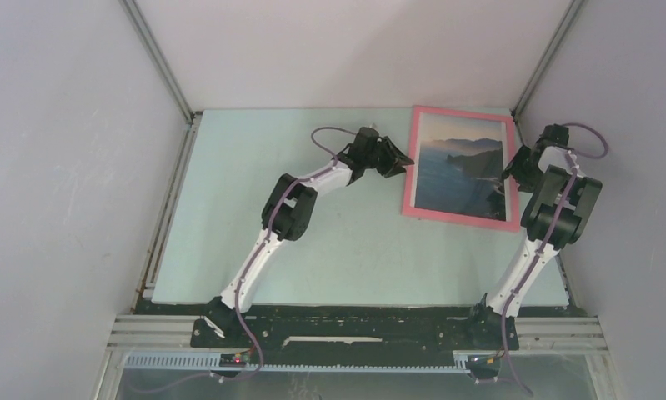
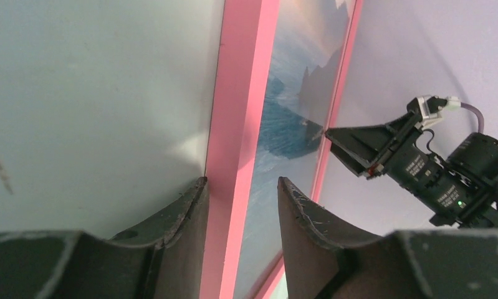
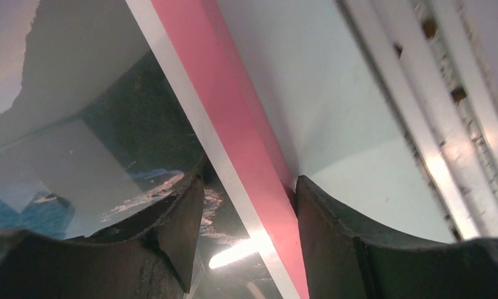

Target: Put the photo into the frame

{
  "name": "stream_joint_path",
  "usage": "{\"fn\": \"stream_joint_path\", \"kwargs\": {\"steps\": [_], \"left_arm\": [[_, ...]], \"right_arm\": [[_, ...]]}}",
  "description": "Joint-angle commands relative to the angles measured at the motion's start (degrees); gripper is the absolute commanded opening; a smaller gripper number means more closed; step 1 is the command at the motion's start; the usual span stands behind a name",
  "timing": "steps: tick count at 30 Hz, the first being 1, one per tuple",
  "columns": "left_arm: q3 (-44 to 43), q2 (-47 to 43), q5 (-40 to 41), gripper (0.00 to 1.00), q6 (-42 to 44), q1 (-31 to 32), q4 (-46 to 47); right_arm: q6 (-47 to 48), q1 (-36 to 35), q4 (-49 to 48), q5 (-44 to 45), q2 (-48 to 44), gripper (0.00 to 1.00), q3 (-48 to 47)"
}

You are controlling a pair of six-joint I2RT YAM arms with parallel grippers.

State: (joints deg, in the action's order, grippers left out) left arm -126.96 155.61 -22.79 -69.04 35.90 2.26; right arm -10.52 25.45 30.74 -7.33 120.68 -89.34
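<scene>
Frame: we see the frame [image 1: 410,171] lying flat at the far right corner of the table [image 1: 254,183]. Its long axis runs from the far edge toward the near edge, with the near end skewed slightly to the left.
Photo: the photo [image 1: 463,162] lies inside the pink border with sea, cliff and pale sky facing up. We judge it to be seated already, or very nearly so.
Left gripper: the left gripper [image 1: 400,160] stands at the frame's left long rail, about halfway along it. In its wrist view the jaws are parted astride that rail. One finger meets the rail's outer edge on the table side, and the other stands off over the print, so we read no clamp.
Right gripper: the right gripper [image 1: 513,171] is at the opposite long rail. Its jaws are also parted, with the outer finger against the pink edge and the inner one over the photo's white border. We cannot see a firm hold here either.
Key relation: the frame sits directly between the two grippers, and each arm is nearest its own long side. Any squaring or pressing move would therefore act across the short axis.
In the way: the side wall [image 1: 629,167] and the metal strip [image 3: 433,124] along the table's right edge stand close beside the right arm. We judge this leaves it little room outward.
</scene>
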Motion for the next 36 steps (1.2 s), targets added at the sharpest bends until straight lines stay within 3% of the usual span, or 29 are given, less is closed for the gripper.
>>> {"fn": "stream_joint_path", "kwargs": {"steps": [1,7,10,12,15,18,21,27,32,36], "left_arm": [[2.4,-0.7,-8.6,0.45,-9.7,7.4,7.7],[3.6,-2.0,-9.4,0.5,-11.6,9.1,9.1],[3.6,-5.6,-8.4,0.6,-5.0,8.4,4.1],[5.7,-11.2,-4.4,0.71,3.4,7.7,-3.7],[14.4,-21.6,-0.2,0.81,10.4,5.8,-6.7],[20.6,-32.0,4.1,0.92,17.0,4.3,-13.3],[27.3,-42.6,6.6,0.96,23.3,3.2,-19.0],[40.4,-68.9,17.9,0.95,36.3,2.7,-28.8],[40.9,-91.3,26.3,0.95,42.6,2.7,-37.5],[41.6,-105.8,31.2,0.96,45.1,2.6,-38.9]], "right_arm": [[1.4,-3.1,4.7,-8.9,3.1,0.62,-7.9],[2.2,-3.0,6.8,-3.9,2.9,0.65,-10.7],[2.2,-3.1,9.6,2.4,0.8,0.73,-11.9],[1.9,-3.5,14.9,8.1,-0.5,0.8,-15.0],[1.4,-5.0,19.6,15.6,-6.3,0.9,-16.1],[0.5,-7.1,19.3,17.3,-16.8,0.99,-11.7],[0.8,-10.1,21.4,16.4,-25.5,1.0,-9.8],[-4.0,-30.3,19.4,10.4,-47.3,1.0,-1.3],[-8.1,-45.8,19.8,2.2,-58.1,1.0,-0.8],[-9.5,-51.5,19.1,-1.9,-67.6,1.0,0.1]]}}
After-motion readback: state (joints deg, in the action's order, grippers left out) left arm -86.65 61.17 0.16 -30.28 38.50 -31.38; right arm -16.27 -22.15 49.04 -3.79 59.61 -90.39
